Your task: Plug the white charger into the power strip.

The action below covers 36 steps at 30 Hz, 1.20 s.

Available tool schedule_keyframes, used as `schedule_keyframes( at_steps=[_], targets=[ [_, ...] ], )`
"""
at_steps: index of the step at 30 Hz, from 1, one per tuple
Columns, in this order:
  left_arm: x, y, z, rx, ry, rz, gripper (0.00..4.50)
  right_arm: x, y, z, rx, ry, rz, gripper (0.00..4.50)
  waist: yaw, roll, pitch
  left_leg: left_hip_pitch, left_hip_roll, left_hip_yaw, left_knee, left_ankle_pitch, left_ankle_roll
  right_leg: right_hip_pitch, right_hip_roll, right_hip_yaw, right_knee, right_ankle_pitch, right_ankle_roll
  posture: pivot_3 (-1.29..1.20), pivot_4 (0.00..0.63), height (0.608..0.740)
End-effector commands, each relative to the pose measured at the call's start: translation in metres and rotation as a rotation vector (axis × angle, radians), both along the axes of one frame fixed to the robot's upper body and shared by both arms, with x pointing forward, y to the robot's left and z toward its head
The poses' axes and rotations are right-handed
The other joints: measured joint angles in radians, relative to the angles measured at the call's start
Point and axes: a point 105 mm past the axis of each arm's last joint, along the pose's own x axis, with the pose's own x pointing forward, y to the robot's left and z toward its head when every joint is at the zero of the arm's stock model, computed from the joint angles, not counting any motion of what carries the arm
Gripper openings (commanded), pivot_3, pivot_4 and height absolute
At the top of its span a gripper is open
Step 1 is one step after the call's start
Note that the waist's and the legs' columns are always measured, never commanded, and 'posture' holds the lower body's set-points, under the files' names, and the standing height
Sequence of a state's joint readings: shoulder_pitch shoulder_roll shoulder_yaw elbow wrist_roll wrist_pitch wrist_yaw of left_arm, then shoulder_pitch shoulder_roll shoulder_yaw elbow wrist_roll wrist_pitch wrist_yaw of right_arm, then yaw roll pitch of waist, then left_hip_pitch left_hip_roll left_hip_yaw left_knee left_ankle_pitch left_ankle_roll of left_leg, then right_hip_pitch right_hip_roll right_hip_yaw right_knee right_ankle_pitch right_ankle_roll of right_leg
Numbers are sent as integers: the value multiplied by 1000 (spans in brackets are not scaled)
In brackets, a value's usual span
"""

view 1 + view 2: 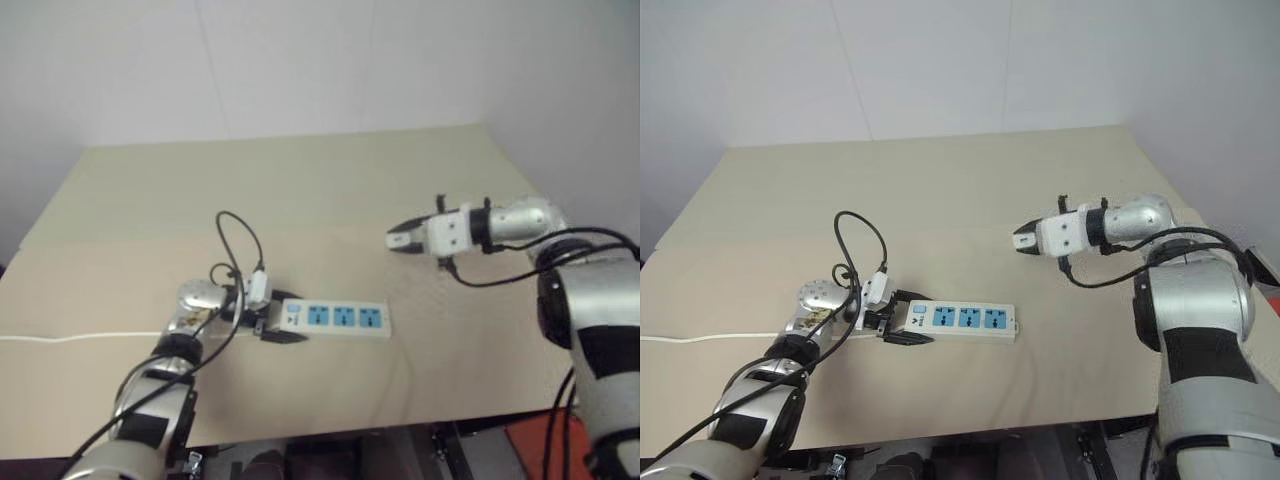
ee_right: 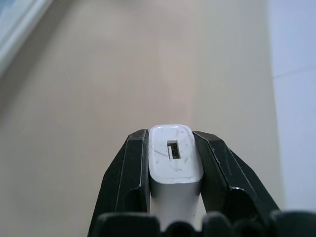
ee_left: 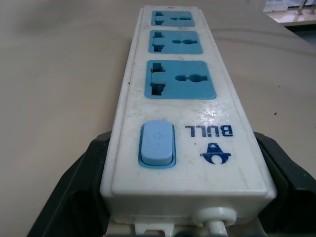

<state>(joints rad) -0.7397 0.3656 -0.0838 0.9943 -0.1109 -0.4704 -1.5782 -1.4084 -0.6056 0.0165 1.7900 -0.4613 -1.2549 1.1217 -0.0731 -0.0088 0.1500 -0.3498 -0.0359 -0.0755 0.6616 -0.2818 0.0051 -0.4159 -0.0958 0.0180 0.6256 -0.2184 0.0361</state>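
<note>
The power strip (image 1: 335,319) lies flat on the tan table, a white bar with three blue socket panels (image 3: 180,79) and a blue switch (image 3: 157,143) at its near end. My left gripper (image 1: 275,325) is shut on the strip's switch end, one black finger on each side of it. The white charger (image 2: 174,163) is a small white block with a USB slot on its end face. My right gripper (image 1: 394,240) is shut on the white charger and holds it in the air, above and to the right of the strip, pointing left.
The tan table (image 1: 300,190) stretches back to a white wall. The strip's thin white cord (image 1: 80,337) runs off to the left edge. A black cable (image 1: 238,240) loops above my left wrist. The table's front edge lies close below the strip.
</note>
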Motion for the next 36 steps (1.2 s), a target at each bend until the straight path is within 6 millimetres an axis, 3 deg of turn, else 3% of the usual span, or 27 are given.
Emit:
schedule_keyframes(
  at_steps=[1,5,10,17,32,36],
  targets=[
    [2,2,4,11,-13,8,3320,-1,3,23,251,105,-5,1115,1,0,0,1,0,0,0,0,0,1,0,0,0,0,0,0,150,740],
    [1,1,2,15,-1,12,3320,-12,13,27,389,259,43,1115,1,0,0,3,0,0,0,-1,2,3,0,0,0,0,0,0,150,740],
    [1,0,0,14,5,19,3320,-15,39,32,544,506,152,1115,2,0,0,4,1,0,0,-1,2,5,0,0,0,0,0,0,150,740],
    [0,-1,-1,8,10,24,3320,-19,65,23,609,726,222,1115,5,0,0,4,0,-1,0,-1,1,5,0,0,0,0,1,0,150,740],
    [0,2,-1,16,7,34,3320,-35,97,-27,577,775,290,1115,2,0,0,4,0,-2,0,-1,1,5,-1,0,0,1,1,0,150,740],
    [0,3,0,17,6,35,3320,-36,100,-32,589,788,287,1115,2,0,0,4,0,-2,0,-1,1,5,-1,0,0,1,1,0,150,740]
  ],
)
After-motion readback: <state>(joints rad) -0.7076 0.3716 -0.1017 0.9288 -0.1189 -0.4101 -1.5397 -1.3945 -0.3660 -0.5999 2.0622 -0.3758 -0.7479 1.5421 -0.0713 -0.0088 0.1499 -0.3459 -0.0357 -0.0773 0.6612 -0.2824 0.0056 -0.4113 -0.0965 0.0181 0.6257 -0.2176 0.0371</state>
